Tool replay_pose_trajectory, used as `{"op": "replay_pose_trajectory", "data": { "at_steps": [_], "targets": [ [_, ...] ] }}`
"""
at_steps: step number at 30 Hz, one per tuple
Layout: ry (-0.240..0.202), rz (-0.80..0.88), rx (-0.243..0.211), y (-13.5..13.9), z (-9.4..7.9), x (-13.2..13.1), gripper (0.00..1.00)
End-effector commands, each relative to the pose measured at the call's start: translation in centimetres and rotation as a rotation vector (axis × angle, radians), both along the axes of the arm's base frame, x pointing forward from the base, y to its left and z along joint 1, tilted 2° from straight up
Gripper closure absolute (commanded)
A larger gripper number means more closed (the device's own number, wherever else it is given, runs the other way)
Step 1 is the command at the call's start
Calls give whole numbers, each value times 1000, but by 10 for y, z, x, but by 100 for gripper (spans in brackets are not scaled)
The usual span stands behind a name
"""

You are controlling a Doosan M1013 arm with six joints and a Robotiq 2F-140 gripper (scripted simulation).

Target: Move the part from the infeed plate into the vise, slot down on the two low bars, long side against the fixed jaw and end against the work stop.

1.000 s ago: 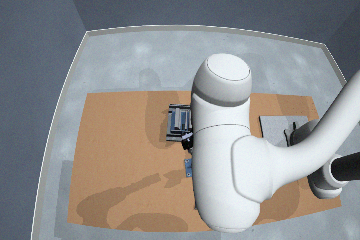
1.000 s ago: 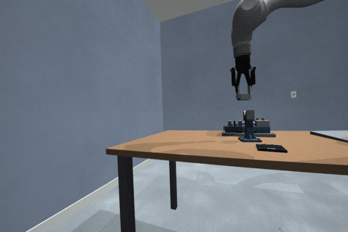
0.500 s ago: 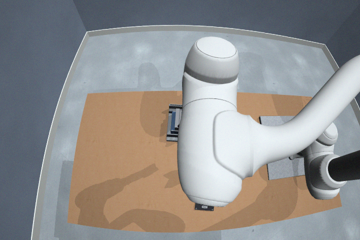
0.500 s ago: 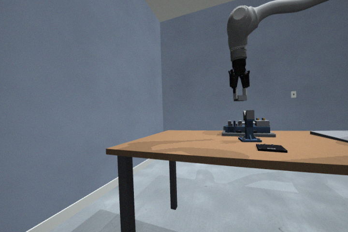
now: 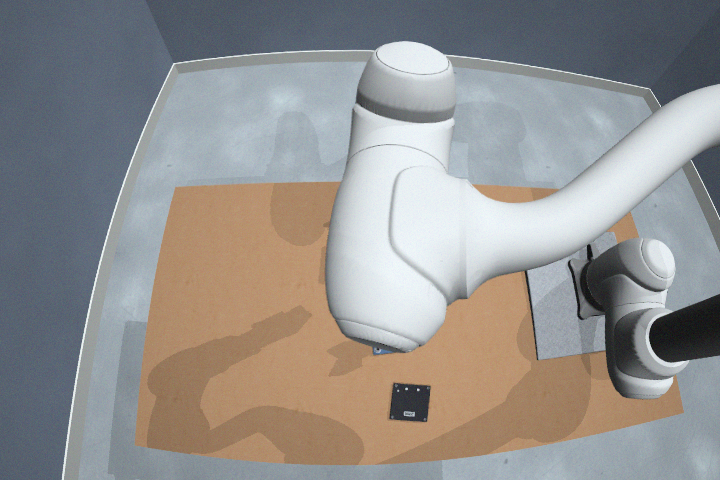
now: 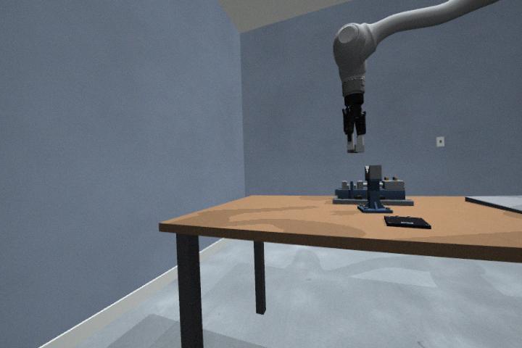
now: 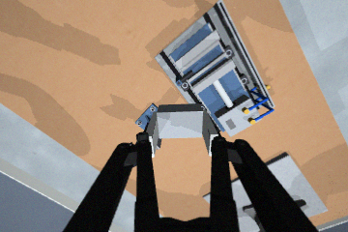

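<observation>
Orange-brown worktop (image 6: pixel 270 213) carries everything, and the fixtures sit toward its middle and right. Leftmost of them in the exterior view is the vise (image 6: pixel 373 193), blue and grey on a grey base, low on the worktop. Just in front of it stands the V-block (image 6: pixel 373 193), a blue pedestal with a grey head. To the right and nearer the camera lies the infeed plate (image 6: pixel 407 222), flat and black, with no block on it. Further right a grey slab (image 6: pixel 504 203) reaches the picture's edge.

High above the V-block hangs the gripper (image 6: pixel 355 149), pointing straight down from the white arm (image 6: pixel 351 53). Its fingers are clamped on the part (image 6: pixel 355 144), a pale grey block, well clear of the worktop.

From the wrist view the part (image 7: pixel 181 123) spans the gap between the two black fingers, its long axis crossing from one pad to the other. A blue corner of the V-block's foot (image 7: pixel 146 117) shows at its left. Beyond and to the right lies the vise (image 7: pixel 216 72), set at a slant, its jaws standing apart with the low bars between them.

In the top view the arm hides the vise and the gripper; the infeed plate (image 5: pixel 410 402) and the arm's base (image 5: pixel 627 294) show.
</observation>
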State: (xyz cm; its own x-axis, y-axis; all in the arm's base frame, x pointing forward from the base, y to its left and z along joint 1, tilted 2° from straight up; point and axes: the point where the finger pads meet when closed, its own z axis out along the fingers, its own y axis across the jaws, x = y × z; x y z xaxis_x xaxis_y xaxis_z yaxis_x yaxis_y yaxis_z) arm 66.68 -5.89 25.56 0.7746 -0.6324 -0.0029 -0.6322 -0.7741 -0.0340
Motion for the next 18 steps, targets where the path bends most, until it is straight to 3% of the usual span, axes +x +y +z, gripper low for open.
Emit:
{"op": "replay_pose_trajectory", "data": {
  "at_steps": [1, 18],
  "targets": [
    [-2, 52, 2, -8, 0, 1, 100],
    [-11, 357, -4, -62, -2, 8, 100]
  ]
}}
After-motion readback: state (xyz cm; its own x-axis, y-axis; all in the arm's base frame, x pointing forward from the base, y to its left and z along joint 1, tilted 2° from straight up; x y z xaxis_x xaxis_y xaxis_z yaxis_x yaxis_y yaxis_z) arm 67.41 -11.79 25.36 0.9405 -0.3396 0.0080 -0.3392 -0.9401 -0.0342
